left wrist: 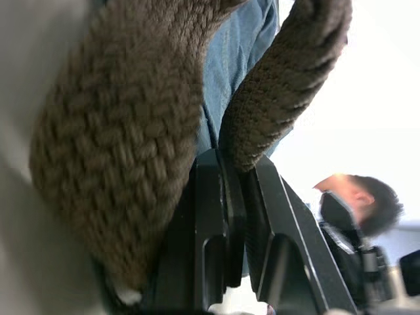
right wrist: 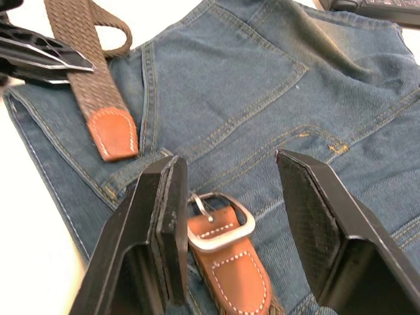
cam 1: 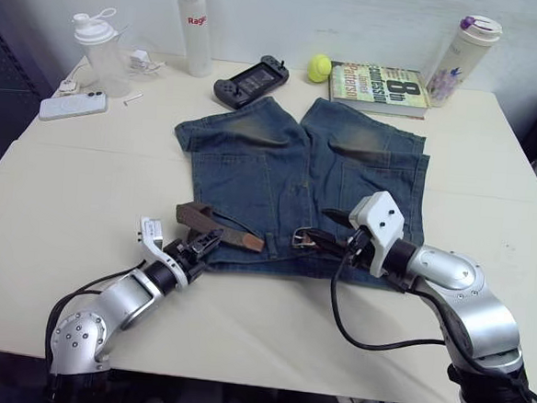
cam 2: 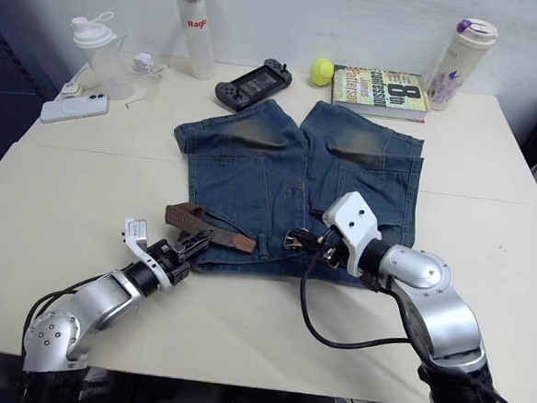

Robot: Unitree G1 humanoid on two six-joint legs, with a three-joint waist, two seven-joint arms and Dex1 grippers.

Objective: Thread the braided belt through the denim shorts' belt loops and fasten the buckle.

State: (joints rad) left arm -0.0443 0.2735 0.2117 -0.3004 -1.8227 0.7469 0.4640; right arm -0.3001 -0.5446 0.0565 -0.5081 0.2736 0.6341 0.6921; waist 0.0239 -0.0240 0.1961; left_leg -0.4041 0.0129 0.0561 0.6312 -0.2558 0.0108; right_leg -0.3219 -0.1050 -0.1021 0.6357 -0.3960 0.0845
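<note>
Near the blue denim shorts' (cam 1: 302, 181) waistband, the left gripper (cam 1: 201, 247) pinches the brown braided belt (cam 1: 213, 223). The right gripper (right wrist: 226, 197), jaws spread, straddles the silver metal buckle (right wrist: 220, 222); the strap beyond it is visible.

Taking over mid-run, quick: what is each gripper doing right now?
Left gripper: shut on the braided belt.
Right gripper: open, holding nothing, fingers either side of the buckle on the denim shorts.

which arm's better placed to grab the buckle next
Right. The right gripper is open, its fingers either side of the buckle on the denim shorts. The left gripper is shut on the braided belt.
</note>
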